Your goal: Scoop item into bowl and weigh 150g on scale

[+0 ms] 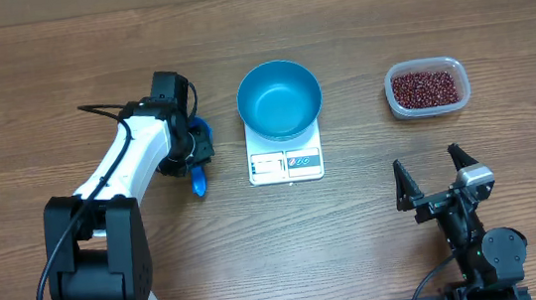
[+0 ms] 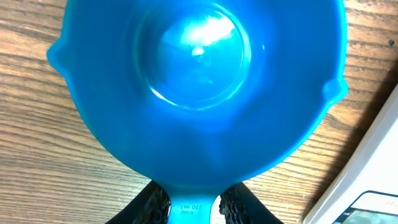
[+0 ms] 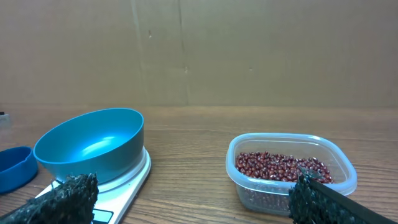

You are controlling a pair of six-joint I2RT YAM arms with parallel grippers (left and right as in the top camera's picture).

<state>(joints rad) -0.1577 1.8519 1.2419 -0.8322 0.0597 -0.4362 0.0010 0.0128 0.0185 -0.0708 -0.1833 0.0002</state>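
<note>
In the overhead view, the left gripper is pinching the small blue scoop. Its jaws are narrowed onto the scoop, which is sitting just left of the scale. The bowl is resting on the scale, set toward the back so that the display strip is showing in front. The beans are all lying in the clear tub, well to the right of the scale, and none are in the bowl. The right gripper is hanging fully spread and empty near the front of the table. I judge that it is parked there to stay clear of the tub.

In the left wrist view, the scoop's glossy cup is filling the picture, and it is empty. Its handle is running down between the two black fingers, which are pressing on it from both sides. That hold is leaving the cup free to dig. This close view is not making it clear whether the cup is touching the table or is raised just off it.

In the right wrist view, the camera is looking low across the table between its own parted fingers, with nothing between them. The bowl on the scale is standing to the left and the tub of beans to the right. I judge that scooping is not yet begun, since the scoop must first cross to the tub.
</note>
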